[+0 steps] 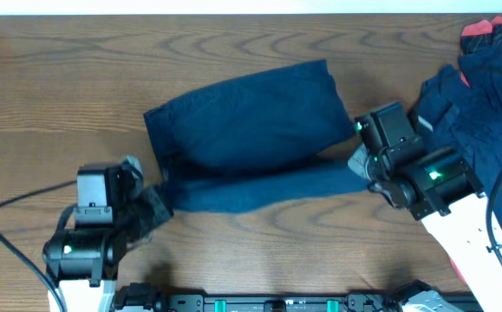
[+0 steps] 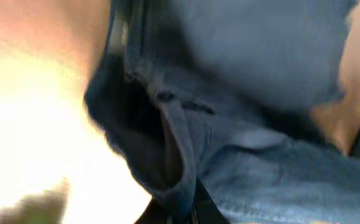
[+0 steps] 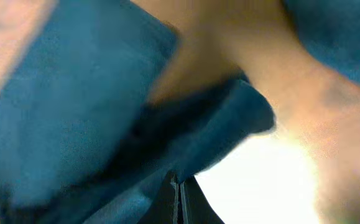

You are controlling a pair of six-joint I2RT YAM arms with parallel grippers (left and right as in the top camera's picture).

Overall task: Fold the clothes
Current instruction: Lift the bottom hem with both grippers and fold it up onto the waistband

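We've got the navy shorts [image 1: 251, 121] lying in the middle of the wood-grain table [image 1: 60, 78]: soft, matte, wrinkly cloth, a fat slanted rectangle with a narrower band running along its near edge. Our left gripper [image 1: 155, 206] is pinched tight on the band's left corner and our right gripper [image 1: 359, 165] is clamped on its right end, with cloth bunching right into the closed fingers in both wrist views. A crumpled pile [image 1: 485, 95] of more navy stuff, one bit red-edged, sits at the table's right end.

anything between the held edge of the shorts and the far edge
Nothing visible does: the left end effector and right end effector pinch the near edge of the shorts, and the clothes pile lies apart at right.
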